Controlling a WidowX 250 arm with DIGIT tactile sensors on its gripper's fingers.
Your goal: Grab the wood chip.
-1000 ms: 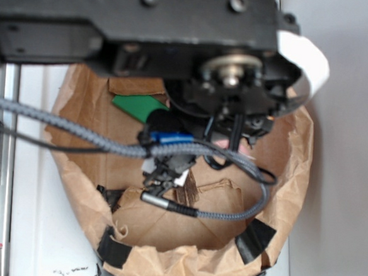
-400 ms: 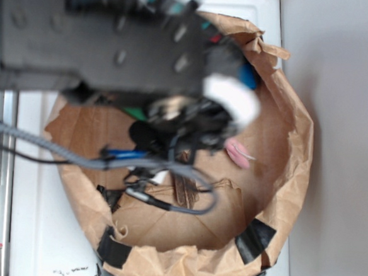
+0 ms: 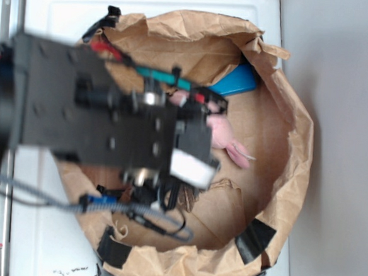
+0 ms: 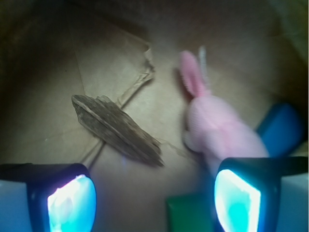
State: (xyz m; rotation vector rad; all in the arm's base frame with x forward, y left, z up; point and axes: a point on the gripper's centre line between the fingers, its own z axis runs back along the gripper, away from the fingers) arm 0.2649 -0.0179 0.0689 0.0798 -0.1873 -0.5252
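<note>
Wood chip (image 4: pixel 117 129) lies ahead of the end effector (image 4: pixel 154 200) — spread wide, empty — nearer its left finger.

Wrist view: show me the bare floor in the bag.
Bare paper lies left of and above the wood chip, up to the bag wall. The right is crowded: pink plush toy, blue object, green block. The fingers stand apart.

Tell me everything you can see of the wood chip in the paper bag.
The wood chip is a small dark brown sliver of rough, bark-like wood with lengthwise grain, tapering to pointed ends. It lies flat and diagonally on the brown paper bag's floor, across a paper crease. Nothing grips it: the end effector is open above it, fingers apart. The pink plush toy lies beside it, not touching. In the exterior view the arm mostly hides it.
</note>
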